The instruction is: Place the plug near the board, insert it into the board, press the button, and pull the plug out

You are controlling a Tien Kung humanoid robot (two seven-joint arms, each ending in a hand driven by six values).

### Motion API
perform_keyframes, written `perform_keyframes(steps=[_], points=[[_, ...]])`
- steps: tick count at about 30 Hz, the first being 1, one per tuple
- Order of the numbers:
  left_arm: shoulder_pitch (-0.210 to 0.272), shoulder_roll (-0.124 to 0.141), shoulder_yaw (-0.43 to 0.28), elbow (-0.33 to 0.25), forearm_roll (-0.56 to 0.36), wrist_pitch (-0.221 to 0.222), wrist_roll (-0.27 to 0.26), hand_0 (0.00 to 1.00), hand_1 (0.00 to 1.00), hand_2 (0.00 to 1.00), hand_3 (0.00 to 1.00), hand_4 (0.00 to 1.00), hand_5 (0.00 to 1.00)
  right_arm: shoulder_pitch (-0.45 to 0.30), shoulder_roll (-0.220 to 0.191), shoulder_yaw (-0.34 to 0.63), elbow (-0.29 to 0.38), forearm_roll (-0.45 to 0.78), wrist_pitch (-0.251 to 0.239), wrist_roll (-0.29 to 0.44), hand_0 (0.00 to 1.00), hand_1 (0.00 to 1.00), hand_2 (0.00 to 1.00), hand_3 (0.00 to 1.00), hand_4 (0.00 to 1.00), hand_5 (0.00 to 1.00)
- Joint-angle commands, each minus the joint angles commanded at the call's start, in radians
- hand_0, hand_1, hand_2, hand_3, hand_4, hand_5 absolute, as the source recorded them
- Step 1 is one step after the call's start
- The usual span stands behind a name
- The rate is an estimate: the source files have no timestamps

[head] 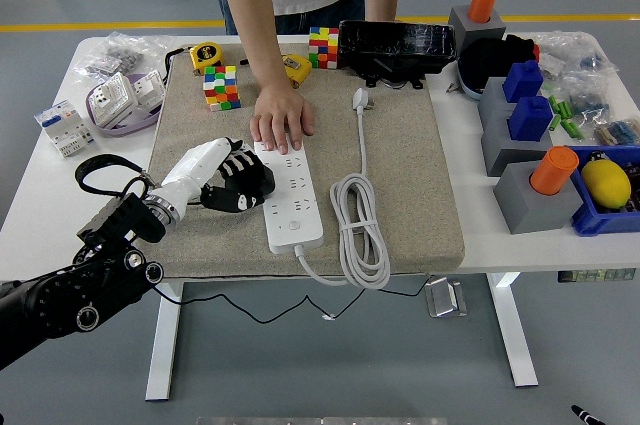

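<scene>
1. I see my left hand (232,177) lying on the mat (420,215) just beside the board's (290,190) left edge, fingers curled around the black plug. My right arm is out of view.
2. The board's own white plug (360,99) lies on the mat to the right of the board's far end, near it but apart, prongs pointing away from me. The board's cord (360,235) runs toward me into a loose coil beside the board.
3. A person's hand (281,125) presses flat on the board's far end, so those sockets are covered.
4. I judge the black plug light and hard, with smooth plastic that could slip; I would hold its body across the sides, behind the prongs, never by the cord.
5. Its cord looks soft yet springy, and will likely drag and twist the plug as it lifts.
6. The board is light, so I expect it to slide or lift on pull-out unless held down.
7. No open mat lies between the black plug and board. The cube (222,86) and tape (295,67) crowd the far edge, and my reach need not cross the board.
</scene>
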Motion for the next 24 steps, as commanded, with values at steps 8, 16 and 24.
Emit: perform_keyframes(steps=[8,16,24], points=[[-0.002,0.000,-0.002,0.007,-0.002,-0.009,0.009,0.608,0.651,0.588,0.596,0.955,0.046,0.002,0.000,0.001,0.001,0.000,0.000,0.000,0.607,0.642,0.658,0.555,0.950,0.502],[0.001,0.000,-0.004,0.016,-0.007,0.000,-0.005,0.727,0.774,0.765,0.773,0.998,0.191,0.001,0.001,0.000,0.001,0.000,0.003,-0.001,0.606,0.642,0.658,0.555,0.950,0.501],[0.016,0.007,-0.039,-0.013,-0.006,0.005,-0.031,0.747,0.794,0.797,0.797,0.998,0.294,0.001,0.001,0.000,0.002,0.000,0.003,-0.001,0.607,0.642,0.657,0.555,0.950,0.501]])
